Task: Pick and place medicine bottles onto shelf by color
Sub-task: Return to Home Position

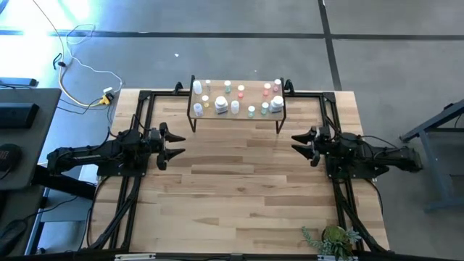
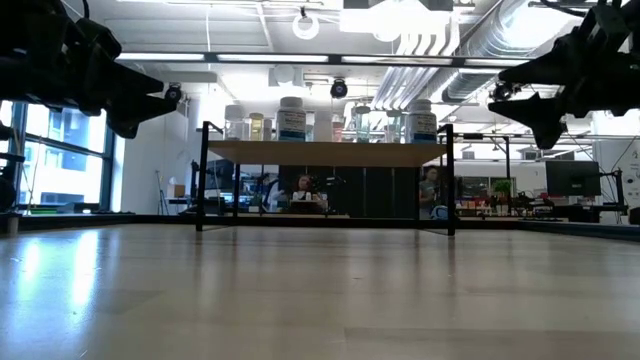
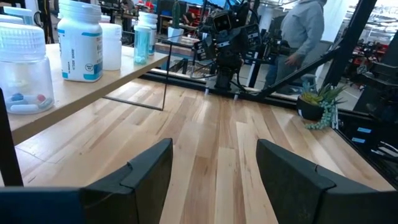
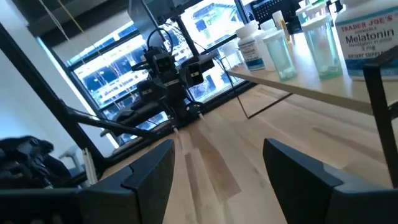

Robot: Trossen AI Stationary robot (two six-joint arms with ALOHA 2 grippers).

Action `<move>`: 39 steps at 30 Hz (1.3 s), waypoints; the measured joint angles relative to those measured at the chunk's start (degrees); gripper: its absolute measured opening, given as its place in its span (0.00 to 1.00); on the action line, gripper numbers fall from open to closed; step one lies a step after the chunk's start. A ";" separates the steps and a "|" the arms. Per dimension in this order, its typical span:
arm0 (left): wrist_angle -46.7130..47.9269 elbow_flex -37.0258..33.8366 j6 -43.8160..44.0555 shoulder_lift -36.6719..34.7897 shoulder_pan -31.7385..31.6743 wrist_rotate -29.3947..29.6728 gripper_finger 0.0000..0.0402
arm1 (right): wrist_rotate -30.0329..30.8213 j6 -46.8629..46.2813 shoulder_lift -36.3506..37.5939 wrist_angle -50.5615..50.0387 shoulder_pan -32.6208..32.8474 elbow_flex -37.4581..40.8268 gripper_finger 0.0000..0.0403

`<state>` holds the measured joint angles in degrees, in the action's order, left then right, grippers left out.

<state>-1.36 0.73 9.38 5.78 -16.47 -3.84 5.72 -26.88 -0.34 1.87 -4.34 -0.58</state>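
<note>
1. The medicine bottles (image 1: pixel 235 101) stand upright on the shelf (image 2: pixel 330 153), spread from its left end to its right. The shelf sits midway along the far edge of the table (image 1: pixel 239 196).
2. The left gripper (image 1: pixel 177 145) hovers near the table's left edge, fingers apart and empty.
3. The right gripper (image 1: pixel 297 143) hovers near the right edge, also parted and empty.
4. The bottles look light, rigid and smooth-walled, so they probably slip and tip easily.
5. The best hold is across the body below the cap, as on the melatonin bottle (image 4: pixel 367 37).
</note>
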 joint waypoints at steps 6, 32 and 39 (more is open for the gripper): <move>0.01 0.00 0.00 0.00 0.00 0.00 0.55 | 0.04 4.86 -0.02 0.00 -0.01 0.00 0.59; -0.01 0.00 -0.04 0.00 0.00 0.00 0.55 | 0.08 -3.12 -0.02 -0.04 -0.02 0.00 0.59; 0.00 0.00 -0.01 0.00 0.00 -0.02 0.55 | 0.08 -3.12 -0.02 -0.04 -0.02 0.02 0.59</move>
<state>-1.35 0.73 9.37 5.78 -16.47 -3.85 5.80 -30.00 -0.36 1.83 -4.36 -0.56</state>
